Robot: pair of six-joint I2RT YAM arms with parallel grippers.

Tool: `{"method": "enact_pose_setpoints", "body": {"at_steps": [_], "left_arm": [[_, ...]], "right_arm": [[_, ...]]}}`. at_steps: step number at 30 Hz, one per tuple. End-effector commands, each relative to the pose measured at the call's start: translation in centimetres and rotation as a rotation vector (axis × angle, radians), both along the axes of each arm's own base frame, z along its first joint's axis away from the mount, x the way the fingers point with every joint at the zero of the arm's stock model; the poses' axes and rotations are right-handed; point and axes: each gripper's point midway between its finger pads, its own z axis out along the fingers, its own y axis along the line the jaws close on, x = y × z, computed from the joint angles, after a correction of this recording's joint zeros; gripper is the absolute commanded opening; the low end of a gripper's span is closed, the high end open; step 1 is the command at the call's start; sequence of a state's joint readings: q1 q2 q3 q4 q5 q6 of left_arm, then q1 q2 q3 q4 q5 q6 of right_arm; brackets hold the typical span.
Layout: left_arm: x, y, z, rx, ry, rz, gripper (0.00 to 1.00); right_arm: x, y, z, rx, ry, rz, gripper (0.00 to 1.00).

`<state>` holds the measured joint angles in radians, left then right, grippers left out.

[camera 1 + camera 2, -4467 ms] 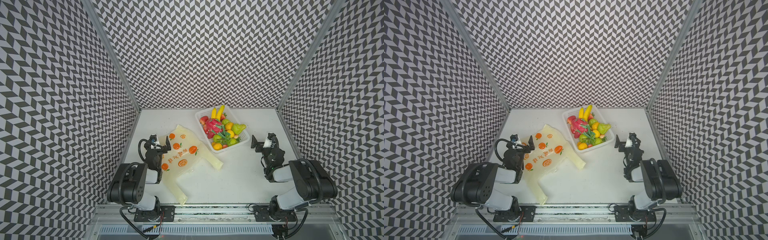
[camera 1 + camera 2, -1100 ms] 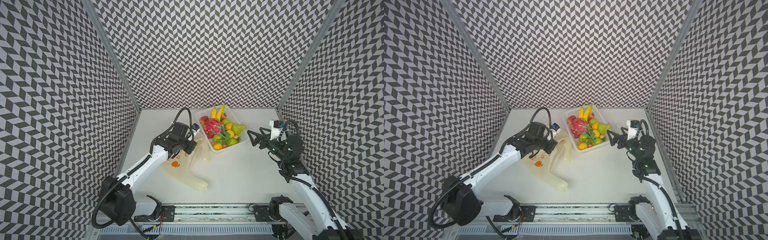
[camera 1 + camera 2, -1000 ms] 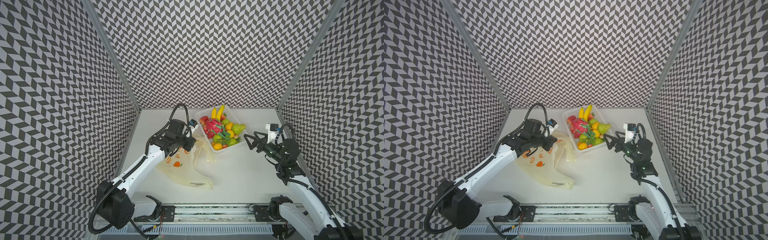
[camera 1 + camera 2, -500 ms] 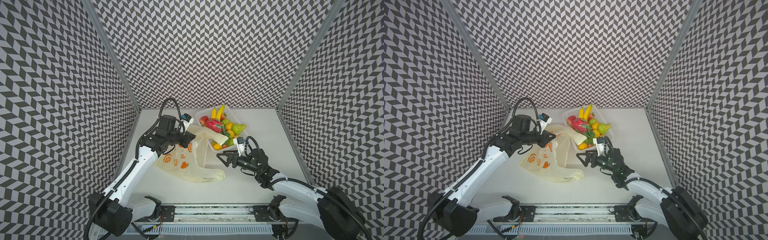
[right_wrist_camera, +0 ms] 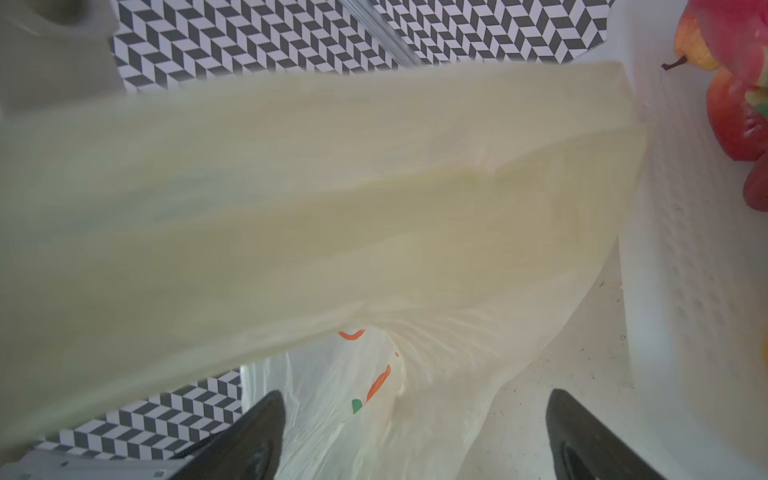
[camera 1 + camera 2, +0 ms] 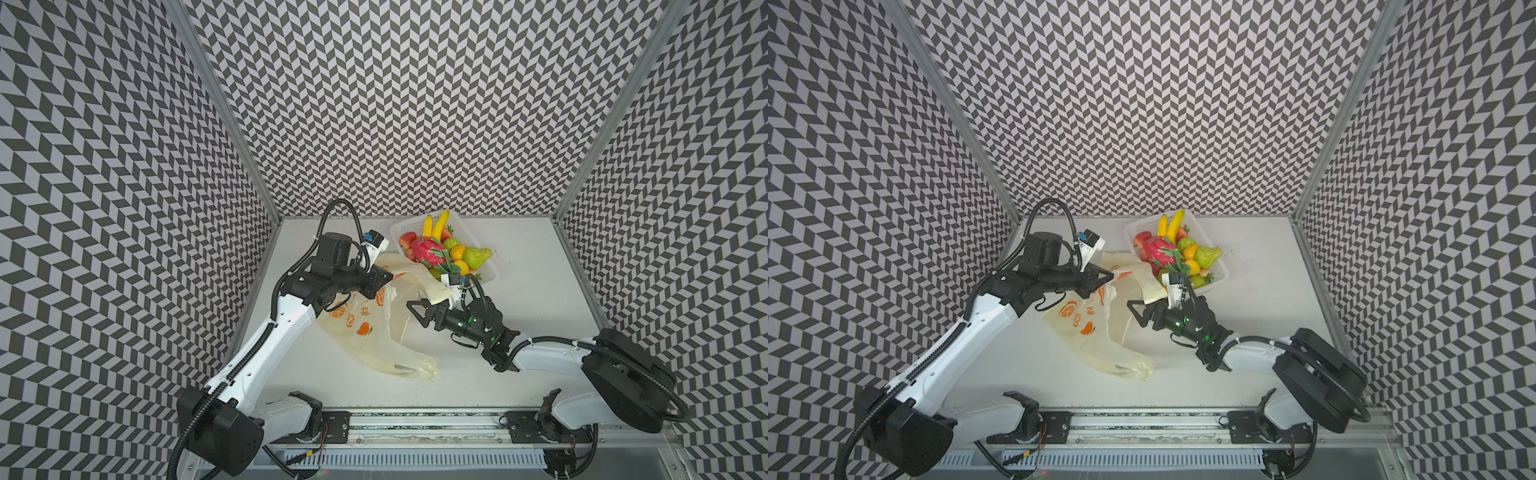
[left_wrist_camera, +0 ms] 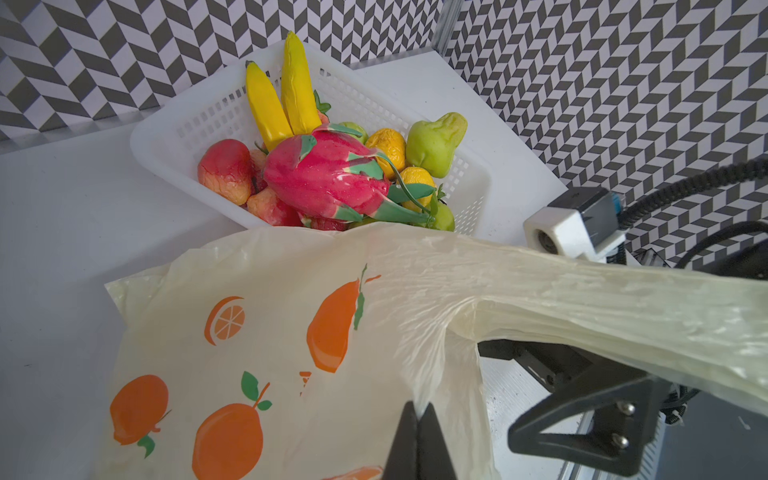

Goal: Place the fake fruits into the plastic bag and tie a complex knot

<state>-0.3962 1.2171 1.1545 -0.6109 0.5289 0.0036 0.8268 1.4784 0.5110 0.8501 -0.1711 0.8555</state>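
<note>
1. I judge we are at the opening step. The fruits (image 6: 440,253) all sit in the basket (image 6: 487,272), nothing shows inside the bag (image 6: 365,332), and no knot has been started.
2. The left tool (image 7: 419,411) is pinched fully together on a fold of the bag's film. It holds that edge up off the desk (image 6: 532,332), just to the basket's left.
3. The right tool (image 5: 411,415) stands wide open with nothing in it. It sits in front of the basket and points at the bag's mouth.
4. The bag hangs from the left tool and trails down onto the desk, away from the basket toward the rail. One handle (image 6: 432,286) stretches across to the basket's near edge, above the right tool (it fills most of that wrist view).
5. Next I would ease the right tool forward onto the free side of the mouth, or onto that handle, and close. Then I would draw it away from the left tool to spread the opening.
6. The film is thin and slack, so I would check that only one layer sits between the jaws.
</note>
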Motion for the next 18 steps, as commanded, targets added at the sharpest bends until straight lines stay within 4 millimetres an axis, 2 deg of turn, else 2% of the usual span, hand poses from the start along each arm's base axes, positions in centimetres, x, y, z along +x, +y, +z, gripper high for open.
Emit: {"method": "enact_pose_setpoints", "body": {"at_steps": [1, 5, 7, 9, 10, 14, 18], "left_arm": [[-0.2, -0.4, 0.5, -0.023, -0.028, -0.034, 0.00], [-0.3, -0.3, 0.3, -0.008, -0.031, -0.043, 0.00], [-0.4, -0.1, 0.4, -0.002, -0.038, -0.041, 0.00], [-0.5, 0.1, 0.5, 0.000, -0.046, -0.040, 0.00], [-0.7, 0.1, 0.6, -0.004, -0.049, -0.039, 0.04], [-1.5, 0.1, 1.8, -0.042, -0.073, -0.050, 0.44], [-2.5, 0.7, 3.1, -0.085, -0.113, -0.018, 0.60]], "right_arm": [[2.7, 0.2, 2.4, 0.114, -0.013, -0.148, 0.89], [4.1, 1.3, 2.3, 0.126, -0.010, -0.179, 0.61], [4.7, 1.1, 2.0, 0.120, -0.010, -0.217, 0.30], [4.9, 0.8, 2.3, 0.111, -0.032, -0.241, 0.04], [4.8, 0.7, 2.7, 0.104, -0.049, -0.242, 0.00], [4.2, 0.4, 3.9, 0.092, -0.088, -0.228, 0.00], [3.5, 0.3, 4.4, 0.103, -0.090, -0.210, 0.00]]}}
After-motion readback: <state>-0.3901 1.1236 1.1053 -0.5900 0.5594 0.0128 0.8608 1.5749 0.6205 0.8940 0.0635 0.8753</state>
